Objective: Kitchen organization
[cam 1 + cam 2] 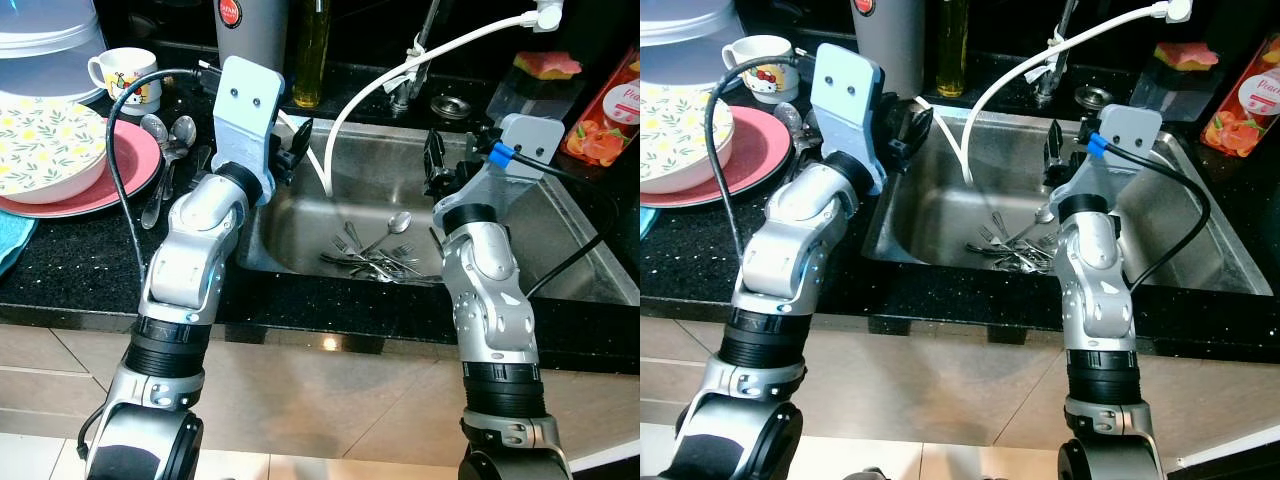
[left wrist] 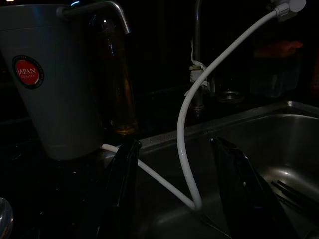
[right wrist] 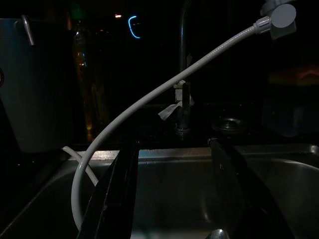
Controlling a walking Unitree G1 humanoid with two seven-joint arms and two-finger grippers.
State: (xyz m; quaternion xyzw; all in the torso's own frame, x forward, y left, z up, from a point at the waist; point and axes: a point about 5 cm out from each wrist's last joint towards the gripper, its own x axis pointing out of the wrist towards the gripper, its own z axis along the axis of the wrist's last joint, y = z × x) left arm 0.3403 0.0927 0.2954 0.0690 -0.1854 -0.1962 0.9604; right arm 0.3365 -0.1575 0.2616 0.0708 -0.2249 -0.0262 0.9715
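Forks and spoons (image 1: 378,258) are lying in the sink (image 1: 560,235); plates (image 1: 120,185) and a mug (image 1: 125,75) are sitting on the counter (image 1: 70,265) left.

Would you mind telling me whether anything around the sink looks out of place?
Yes: a tangled heap of forks and a spoon lies loose on the sink bottom, and a white hose trails from above down into the basin.

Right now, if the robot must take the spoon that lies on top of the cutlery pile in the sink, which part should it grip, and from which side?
Probably the handle, from straight above. The spoon rests bowl-up over the tangled forks on the sink floor, its thin handle running down into the pile. The right gripper, fingers open, hangs above the basin closest to it; fingers should close across the handle just below the bowl.
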